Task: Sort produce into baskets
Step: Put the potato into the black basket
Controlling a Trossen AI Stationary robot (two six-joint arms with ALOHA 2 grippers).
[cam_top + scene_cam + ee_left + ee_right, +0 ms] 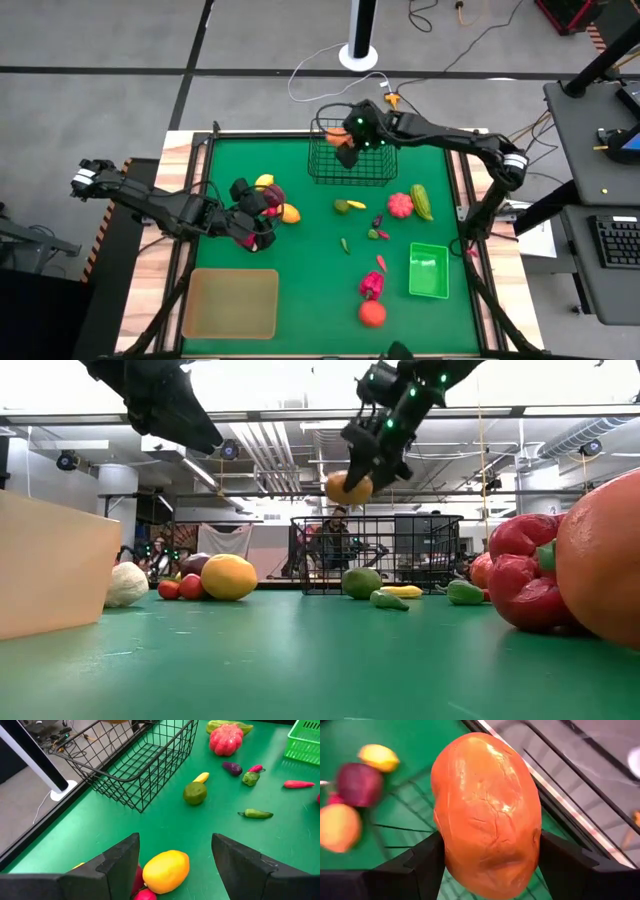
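High view: right gripper (347, 141) above black wire basket (349, 170), jaws clamped on orange fruit (346, 154). Left gripper (250, 215) well left of basket, over fruit cluster.

Low view: orange fruit (348, 487) held above basket rim.

Left wrist view: left jaws open, empty; yellow lemon (166, 870) between them, possibly touching neither.

Right wrist view: orange fruit (487, 815) pinched between both fingers.

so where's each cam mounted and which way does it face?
High: overhead, straight down; both arms, wire basket.
Low: table height, facing the room; right gripper holding the orange piece.
Left wrist: past open fingers toward basket, yellow lemon.
Right wrist: orange piece fills it.
Shared: basket in high, low, left wrist.
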